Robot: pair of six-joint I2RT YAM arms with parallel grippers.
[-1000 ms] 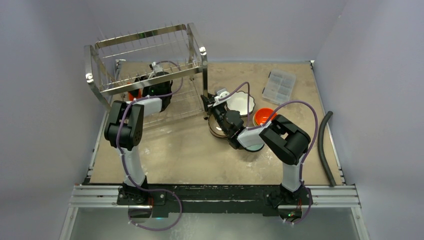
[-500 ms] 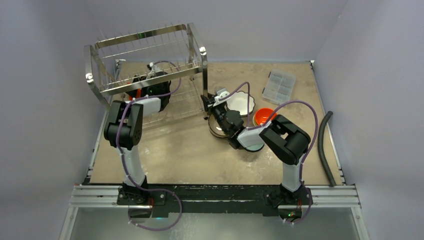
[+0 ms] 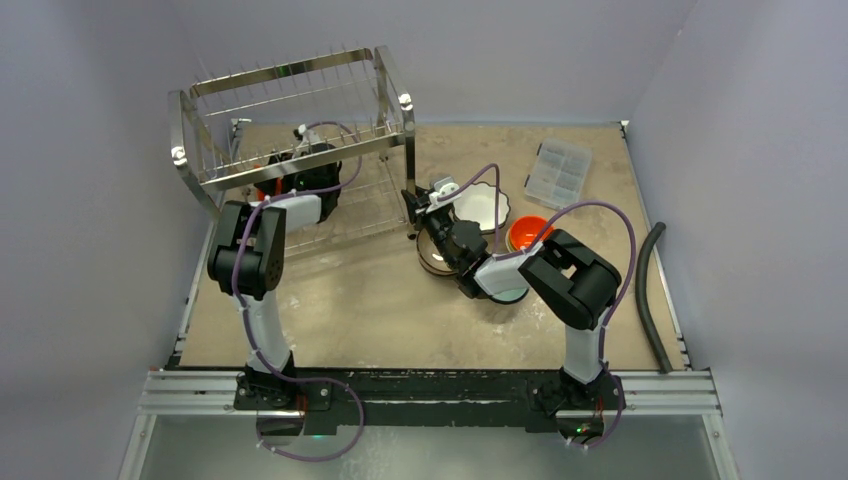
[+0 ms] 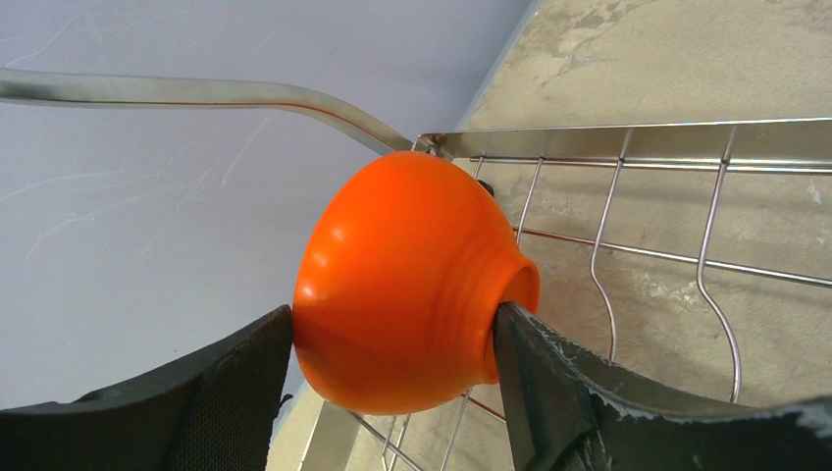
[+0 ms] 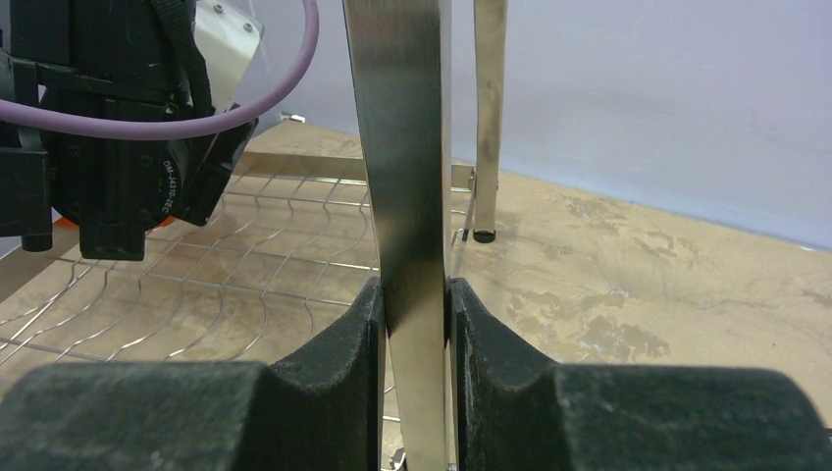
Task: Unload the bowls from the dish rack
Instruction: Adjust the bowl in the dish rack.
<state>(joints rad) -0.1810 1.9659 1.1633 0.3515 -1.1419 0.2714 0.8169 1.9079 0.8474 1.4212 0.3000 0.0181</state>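
Observation:
The steel wire dish rack (image 3: 290,110) stands at the back left. My left gripper (image 3: 290,175) reaches into its lower tier. In the left wrist view an orange bowl (image 4: 402,275) lies on its side on the rack wires (image 4: 628,196), and the left gripper (image 4: 392,324) is closing on it: one finger at the rim side, the other against the foot. My right gripper (image 5: 414,294) is shut on a flat steel post of the dish rack (image 5: 407,196), at the rack's near right corner (image 3: 412,205). Other bowls sit on the table: white scalloped (image 3: 480,207), orange (image 3: 525,232), tan (image 3: 437,255).
A clear plastic compartment box (image 3: 558,172) lies at the back right. A dark hose (image 3: 650,290) runs along the right edge. The right arm's forearm lies over the bowls on the table. Walls close in behind and left of the rack.
The left gripper's fingers are closing in on the orange bowl. The right gripper has kept still on the rack's post.

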